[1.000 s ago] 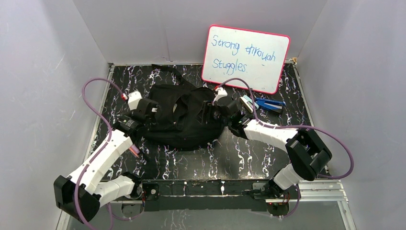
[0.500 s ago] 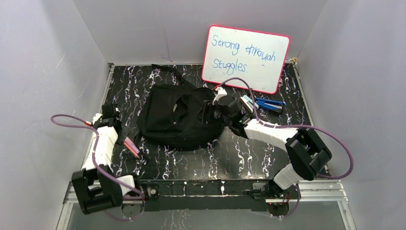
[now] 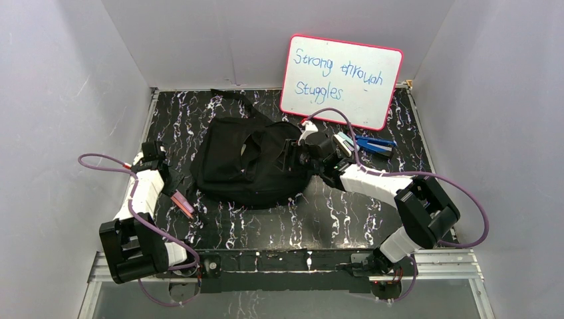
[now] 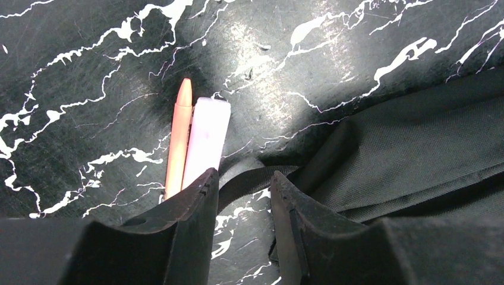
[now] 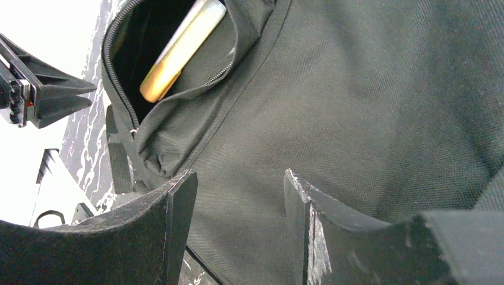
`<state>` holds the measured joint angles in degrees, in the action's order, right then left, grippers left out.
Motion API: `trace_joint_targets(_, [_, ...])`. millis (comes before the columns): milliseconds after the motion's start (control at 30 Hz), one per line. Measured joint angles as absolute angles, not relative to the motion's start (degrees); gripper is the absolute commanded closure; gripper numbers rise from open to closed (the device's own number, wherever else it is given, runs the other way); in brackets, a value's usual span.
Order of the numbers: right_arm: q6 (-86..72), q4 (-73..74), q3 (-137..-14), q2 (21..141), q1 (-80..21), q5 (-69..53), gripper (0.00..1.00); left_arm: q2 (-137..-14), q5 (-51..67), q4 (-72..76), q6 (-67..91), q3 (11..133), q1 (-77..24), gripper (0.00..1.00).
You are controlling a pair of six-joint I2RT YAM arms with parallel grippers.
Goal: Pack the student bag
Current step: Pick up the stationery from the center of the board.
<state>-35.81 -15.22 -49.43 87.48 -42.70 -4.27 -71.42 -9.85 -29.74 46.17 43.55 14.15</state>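
Left gripper [image 4: 243, 181], jaws apart, hangs just beside an orange pen [image 4: 178, 139] and what may be a pink eraser [image 4: 206, 139], over a strap of the student bag [image 3: 246, 166] lying mid-table [image 3: 319, 219]. My right gripper [image 5: 238, 184] gapes above its fabric. Closing here could snag the strap [image 4: 246, 169] under my left jaws and drag the bag.

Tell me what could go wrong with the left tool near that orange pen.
The left tool, open, straddles the strap of the student bag, not the orange pen or pale marker; closing may snag it and drag the bag. The pen and marker touch, so gripping one may shove the other. The yellow tube in the open pocket could slide out.
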Motion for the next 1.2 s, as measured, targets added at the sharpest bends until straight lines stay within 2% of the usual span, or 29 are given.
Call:
trace_joint_targets(767, [-36.1,-15.2,-46.9,87.4,-40.9,-5.0,0.36,-79.7,-9.8,-23.6,46.9,40.1,15.6,0.7])
trace_joint_targets(1067, [-36.4,-15.3,-45.2,86.5,-40.6,-4.9,0.35,-79.7,-9.6,-22.9,46.3,40.2,15.7,0.79])
trace_joint_targets(1200, [-36.4,-15.2,-45.2,85.0,-40.5,-4.6,0.35,-76.9,-9.8,-24.8,45.4,40.6,15.7,0.8])
